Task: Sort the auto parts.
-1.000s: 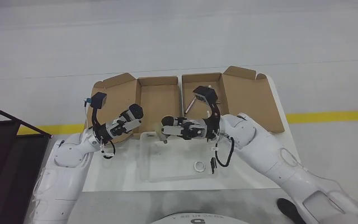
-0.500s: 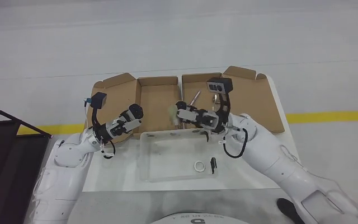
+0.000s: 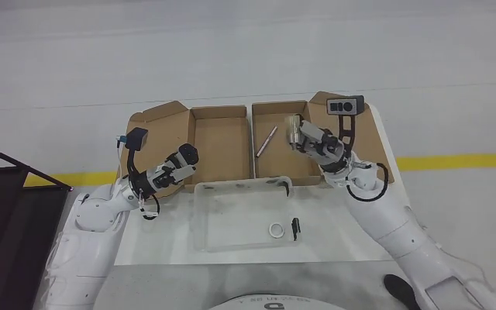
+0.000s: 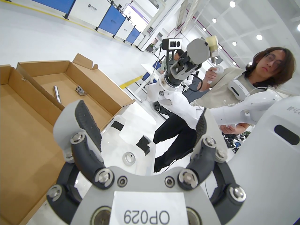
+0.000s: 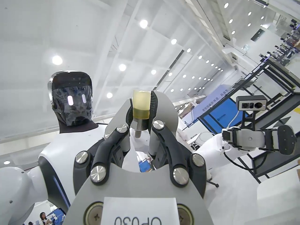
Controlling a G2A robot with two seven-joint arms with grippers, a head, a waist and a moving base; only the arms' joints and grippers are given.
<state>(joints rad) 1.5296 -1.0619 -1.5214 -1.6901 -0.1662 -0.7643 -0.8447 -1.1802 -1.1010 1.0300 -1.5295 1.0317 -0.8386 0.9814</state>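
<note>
The right gripper (image 3: pixel 295 133) is clamped on a yellowish bumper (image 5: pixel 141 107) with a threaded stud, held above the right box (image 3: pixel 280 163), where a rod (image 3: pixel 266 142) lies. The left gripper (image 4: pixel 143 115) hangs with its fingers spread apart beside the left box (image 3: pixel 221 147). It is near the clear tray (image 3: pixel 232 229), which holds a ring (image 3: pixel 275 229).

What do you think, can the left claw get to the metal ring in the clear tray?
Probably yes. The left claw is open and empty, the ring lies uncovered in the clear tray, and the right claw is away over a cardboard box.
</note>
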